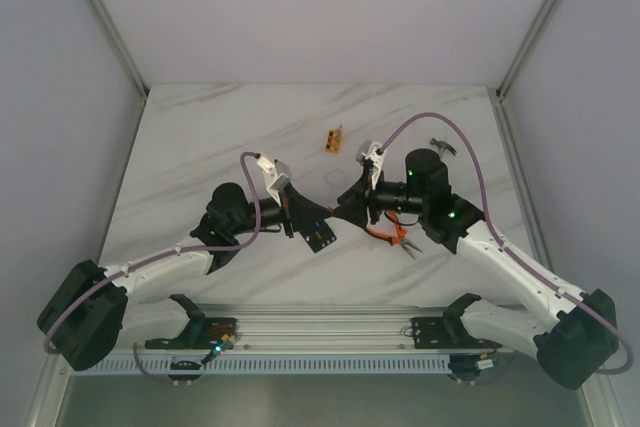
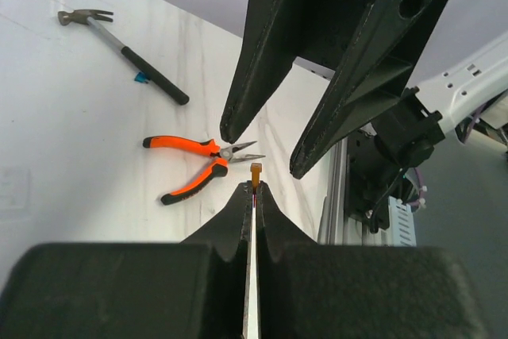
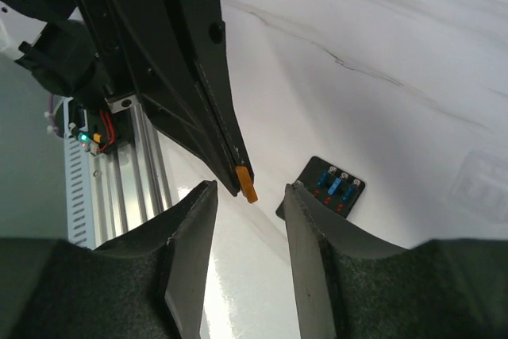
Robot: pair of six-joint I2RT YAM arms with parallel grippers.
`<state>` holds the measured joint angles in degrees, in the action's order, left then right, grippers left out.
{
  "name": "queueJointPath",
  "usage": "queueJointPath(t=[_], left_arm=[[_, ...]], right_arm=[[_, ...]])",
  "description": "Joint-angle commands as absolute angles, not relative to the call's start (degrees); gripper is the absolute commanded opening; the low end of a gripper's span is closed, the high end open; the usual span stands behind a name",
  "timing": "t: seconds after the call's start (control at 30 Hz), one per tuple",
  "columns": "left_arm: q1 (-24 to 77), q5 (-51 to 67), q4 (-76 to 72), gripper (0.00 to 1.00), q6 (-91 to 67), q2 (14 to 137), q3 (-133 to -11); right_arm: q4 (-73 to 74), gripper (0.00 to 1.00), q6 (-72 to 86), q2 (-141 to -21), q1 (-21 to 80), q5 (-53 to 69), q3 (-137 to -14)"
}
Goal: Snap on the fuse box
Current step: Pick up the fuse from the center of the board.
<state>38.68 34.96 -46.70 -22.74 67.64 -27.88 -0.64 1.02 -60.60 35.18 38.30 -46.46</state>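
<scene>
The fuse box [image 3: 333,188] is a small black block with blue fuses on top; it lies flat on the marble table and also shows in the top view [image 1: 319,235]. My left gripper [image 2: 255,188] is shut on a small orange fuse [image 2: 255,170], which sticks out past its tips. My right gripper [image 3: 250,192] is open, and the left gripper's tip with the orange fuse [image 3: 247,183] sits between its fingers without touching them. In the top view the left gripper [image 1: 330,211] and right gripper [image 1: 350,203] meet tip to tip just above and right of the fuse box.
Orange-handled pliers [image 2: 198,168] lie on the table under the right arm [image 1: 396,235]. A hammer [image 2: 127,52] lies farther off, at the back right [image 1: 443,147]. A small orange block [image 1: 334,139] sits behind the grippers. The aluminium rail [image 1: 330,329] runs along the near edge.
</scene>
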Motion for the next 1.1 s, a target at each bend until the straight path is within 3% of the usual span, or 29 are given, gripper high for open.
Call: queueJointPath(t=[0.0, 0.53, 0.9, 1.03, 1.07], left_arm=[[38.6, 39.7, -49.0, 0.00, -20.9, 66.8, -28.1], [39.3, 42.2, -50.5, 0.00, -21.4, 66.0, -28.5], [39.6, 41.2, -50.4, 0.00, -21.7, 65.6, -28.1], [39.6, 35.5, -48.7, 0.09, -22.7, 65.5, -27.3], [39.6, 33.8, -48.2, 0.16, -23.2, 65.5, -27.1]], right_arm=[[-0.8, 0.44, -0.9, -61.2, 34.7, 44.1, -49.2], [0.5, 0.31, -2.1, -62.7, 34.4, 48.5, -49.8], [0.8, 0.00, -2.5, -63.0, 34.3, 49.7, -49.9], [1.8, 0.00, -1.8, -63.0, 34.3, 45.1, -49.6], [1.8, 0.00, -1.2, -62.7, 34.3, 43.5, -49.3]])
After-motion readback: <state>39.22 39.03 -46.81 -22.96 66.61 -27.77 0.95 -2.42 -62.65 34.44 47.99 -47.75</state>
